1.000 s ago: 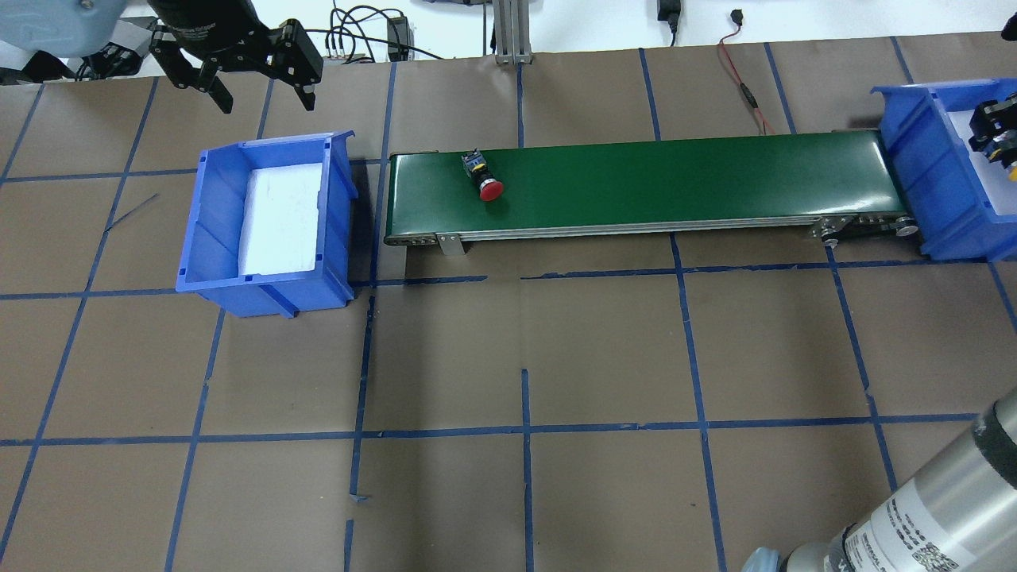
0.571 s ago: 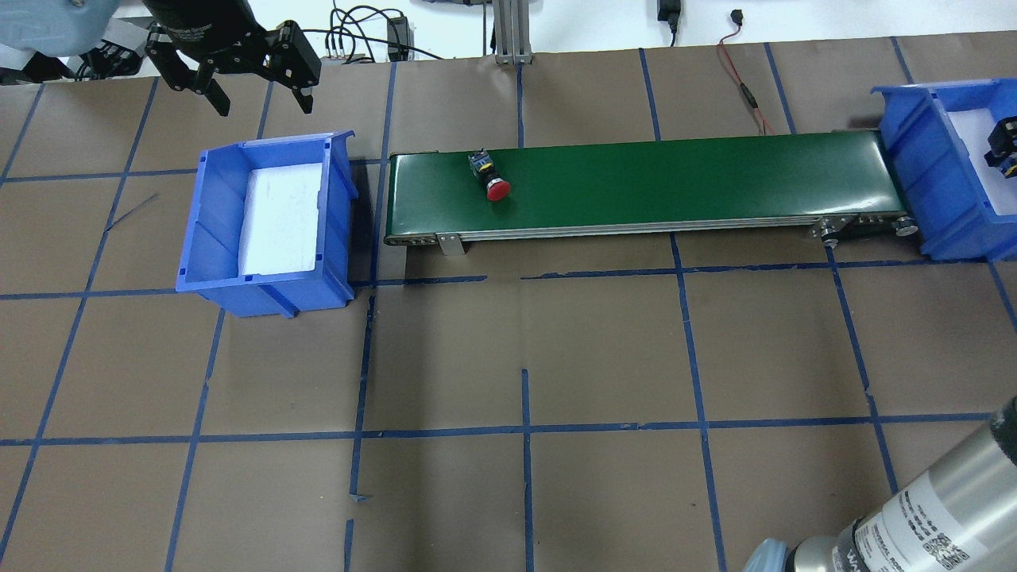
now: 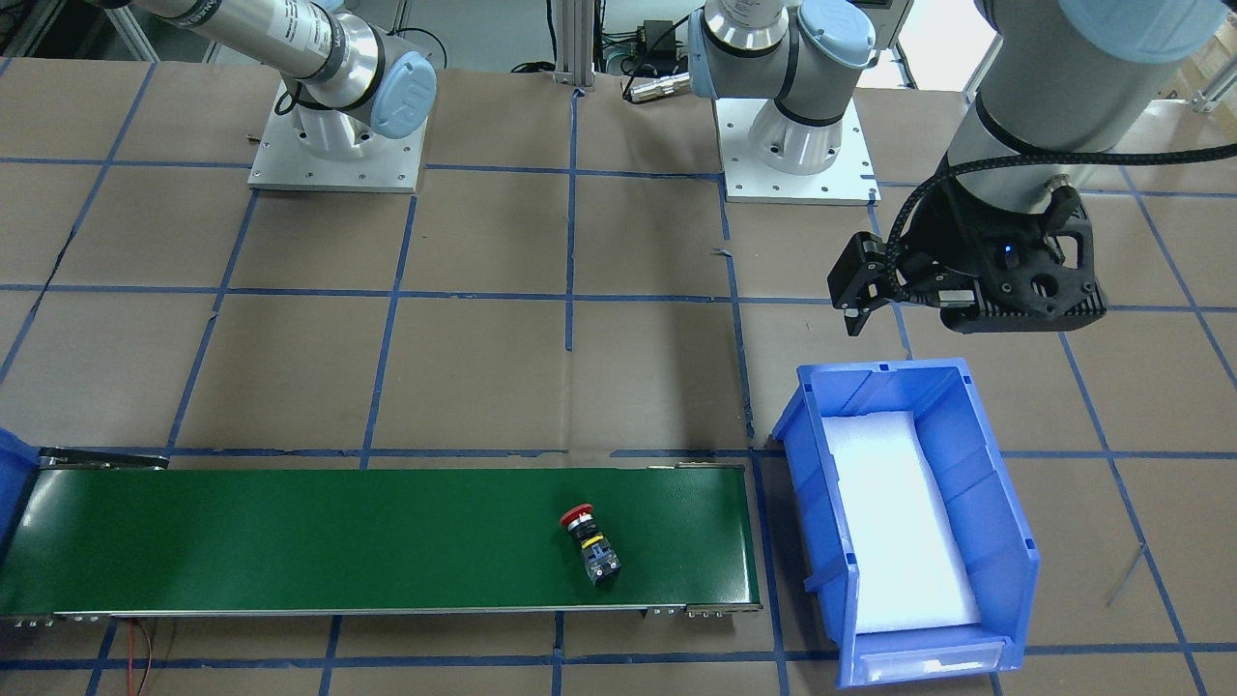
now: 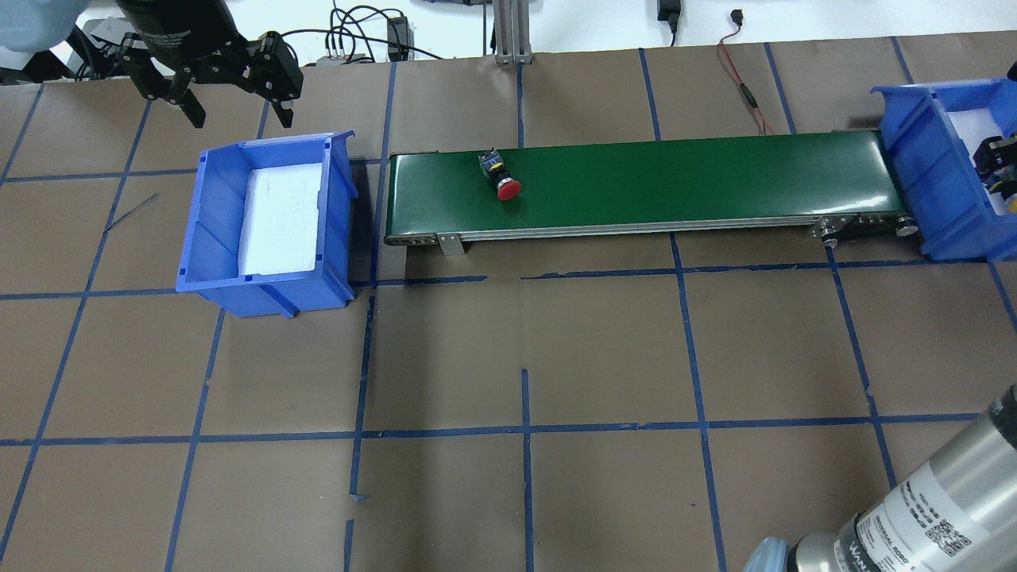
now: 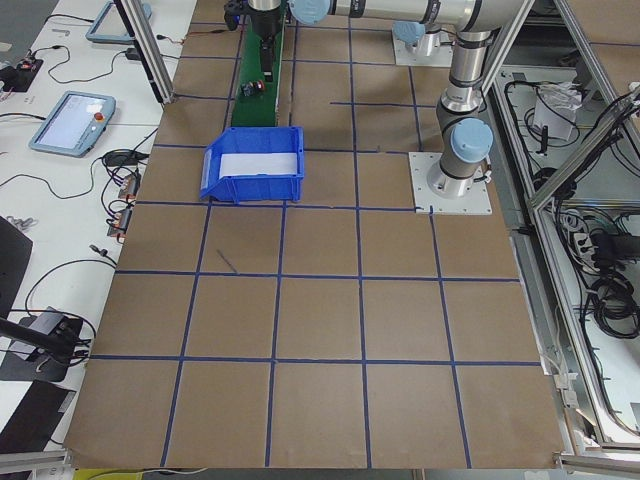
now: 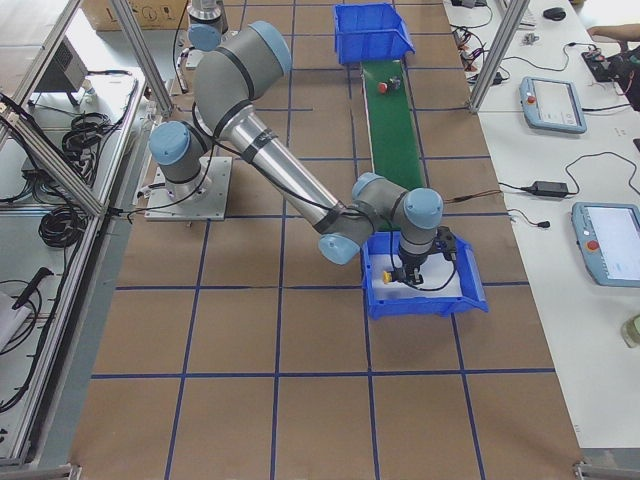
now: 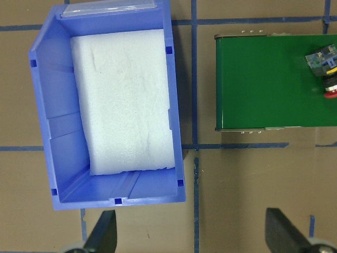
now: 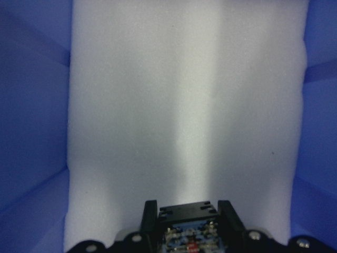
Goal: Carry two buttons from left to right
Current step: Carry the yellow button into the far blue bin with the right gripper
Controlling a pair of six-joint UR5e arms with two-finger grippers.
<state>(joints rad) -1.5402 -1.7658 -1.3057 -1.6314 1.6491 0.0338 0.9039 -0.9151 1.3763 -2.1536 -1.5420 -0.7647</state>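
Observation:
The red button (image 4: pixel 500 176) lies on its side on the green conveyor belt (image 4: pixel 675 175), near its left end; it also shows in the front view (image 3: pixel 589 546) and the left wrist view (image 7: pixel 326 74). My left gripper (image 4: pixel 232 99) is open and empty, behind the left blue bin (image 4: pixel 206 214); its fingertips (image 7: pixel 102 234) stand wide apart. My right gripper (image 8: pixel 188 221) is shut on the black body of the yellow button (image 4: pixel 999 171), low over the white foam inside the right blue bin (image 4: pixel 922 159). Its cap is hidden in the right wrist view.
The left bin (image 3: pixel 1005 503) holds only a white foam pad. The belt (image 3: pixel 290 541) runs between the two bins. Cables lie at the table's far edge (image 4: pixel 357 32). The right arm's forearm (image 4: pixel 937 508) crosses the near right corner.
The red button has ridden the belt a little to the right. My left gripper has moved left and toward the near side, still open. The held button has shifted slightly within the right bin.

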